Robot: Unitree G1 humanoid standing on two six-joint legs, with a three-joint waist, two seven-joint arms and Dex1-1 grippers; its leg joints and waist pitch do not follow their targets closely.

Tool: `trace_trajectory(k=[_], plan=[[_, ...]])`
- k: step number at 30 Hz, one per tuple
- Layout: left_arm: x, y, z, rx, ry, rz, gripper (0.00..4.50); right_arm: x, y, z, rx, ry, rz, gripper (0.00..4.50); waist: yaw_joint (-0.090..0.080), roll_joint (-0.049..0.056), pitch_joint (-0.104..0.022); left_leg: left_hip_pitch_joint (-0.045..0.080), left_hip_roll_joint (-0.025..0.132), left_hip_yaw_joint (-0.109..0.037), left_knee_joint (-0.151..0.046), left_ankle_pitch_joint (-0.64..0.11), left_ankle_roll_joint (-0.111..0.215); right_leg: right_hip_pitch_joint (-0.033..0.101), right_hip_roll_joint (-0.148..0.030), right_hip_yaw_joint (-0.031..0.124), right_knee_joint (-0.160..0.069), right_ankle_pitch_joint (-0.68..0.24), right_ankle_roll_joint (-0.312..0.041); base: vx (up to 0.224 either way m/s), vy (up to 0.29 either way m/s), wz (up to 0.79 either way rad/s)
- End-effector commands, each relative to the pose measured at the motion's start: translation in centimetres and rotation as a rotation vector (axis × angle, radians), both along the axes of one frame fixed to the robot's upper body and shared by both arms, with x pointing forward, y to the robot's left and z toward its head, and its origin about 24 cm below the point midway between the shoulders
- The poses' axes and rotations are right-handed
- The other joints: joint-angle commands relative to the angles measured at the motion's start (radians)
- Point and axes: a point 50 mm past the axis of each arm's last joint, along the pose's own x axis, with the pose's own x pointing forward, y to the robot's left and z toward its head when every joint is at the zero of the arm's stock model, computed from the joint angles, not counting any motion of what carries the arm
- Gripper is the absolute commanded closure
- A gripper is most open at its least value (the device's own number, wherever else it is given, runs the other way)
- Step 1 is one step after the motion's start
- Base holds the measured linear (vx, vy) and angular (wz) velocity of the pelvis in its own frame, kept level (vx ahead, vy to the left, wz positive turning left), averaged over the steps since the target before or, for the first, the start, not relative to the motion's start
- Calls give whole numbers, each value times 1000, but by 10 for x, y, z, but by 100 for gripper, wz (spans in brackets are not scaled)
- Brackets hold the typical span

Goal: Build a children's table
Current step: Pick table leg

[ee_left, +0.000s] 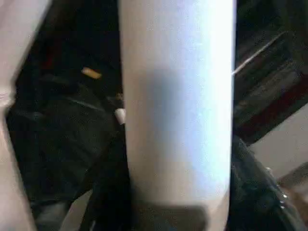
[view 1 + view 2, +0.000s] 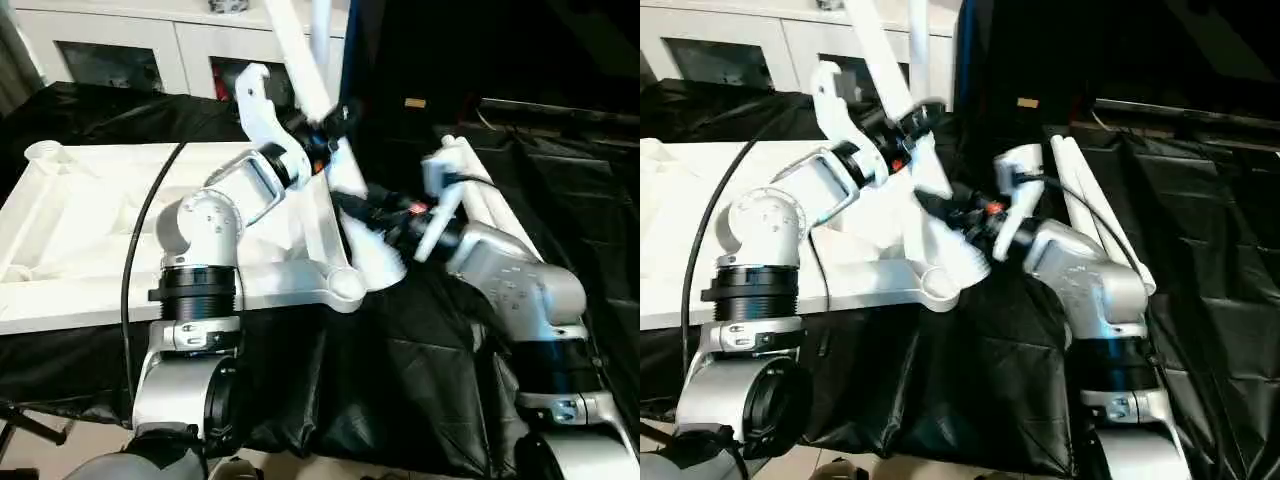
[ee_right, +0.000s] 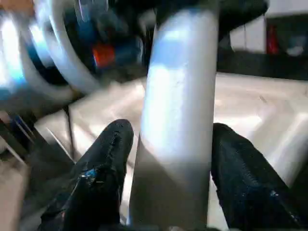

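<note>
1. You're looking at the tabletop [image 2: 70, 235] lying underside up on the black cloth [image 2: 380, 380], w/ its near corner socket [image 2: 346, 284] at the edge.
2. A white leg [image 2: 325, 165] is leaning up out of the area by that socket, tilting toward the cabinet [image 2: 130, 50].
3. Left gripper [image 2: 330, 128] is reaching the leg higher up; can't tell if its fingers are clamping.
4. Right gripper [image 3: 166, 159] is sitting lower, fingers [image 3: 103, 163] standing apart either side of the leg w/ gaps showing.
5. Two more legs [image 2: 1095, 215] are lying on the cloth to the right.
6. A black cable [image 2: 140, 240] is crossing the tabletop by your left forearm.
</note>
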Motion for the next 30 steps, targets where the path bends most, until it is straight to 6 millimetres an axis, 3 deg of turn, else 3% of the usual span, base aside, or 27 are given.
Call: trace_trajectory(k=[1, 9, 10, 18, 19, 20, 25, 28, 30], plan=[[3, 1, 9, 58, -52, 44, 264, 1, 9, 0, -97, -33, 2, 154, -3, -8, -85, 2, 4, 3, -58, -38, 26, 74, -58, 53, -70, -93, -144, 0, 0, 0], [5, 1, 17, 164, -127, 77, 268, 9, 31, -8, -262, 0, -43, 153, -11, -7, -84, 4, 5, 3, -60, -47, 14, 72, -58, 55, -66, -86, -163, 0, 0, 0], [5, 1, 17, 185, -139, 81, 268, 11, 33, -8, -264, -1, -59, 181, -10, -6, -85, 5, 6, 4, -59, -48, 13, 71, -60, 55, -65, -81, -165, 0, 0, 0], [6, 3, 18, 281, -189, 102, 268, 13, 37, -4, -233, -16, -63, 237, -9, -4, -86, 5, 6, 4, -59, -45, 8, 73, -62, 57, -61, -51, -170, 0, 0, 0], [5, 3, 18, 282, -197, 91, 212, 13, 37, -4, -218, -18, -61, 251, -10, -5, -86, 4, 6, 4, -59, -49, 9, 73, -61, 57, -61, -52, -171, 0, 0, 0], [5, 3, 17, 274, -200, 81, 198, 13, 37, -4, -212, -18, -59, 254, -10, -2, -86, 5, 6, 4, -59, -52, 8, 73, -61, 57, -62, -54, -172, 0, 0, 0], [2, 6, 18, 232, -222, 39, 155, 8, 35, 6, -31, -59, 34, 259, -9, 0, -87, 6, 7, 4, -58, -61, 18, 75, -62, 57, -59, -27, -188, 0, 0, 0], [-4, 6, 20, 141, -236, -97, 131, 0, 28, 14, 86, -74, 124, 259, -6, 0, -88, 5, 6, 5, -57, -54, 31, 77, -61, 56, -56, -11, -206, 0, 0, 0], [-11, 7, 20, 76, -247, -210, 125, -5, 23, 16, 133, -80, 189, 259, -6, 5, -88, 4, 7, 4, -56, -47, 37, 76, -59, 55, -54, 10, -221, 0, 0, 0]])
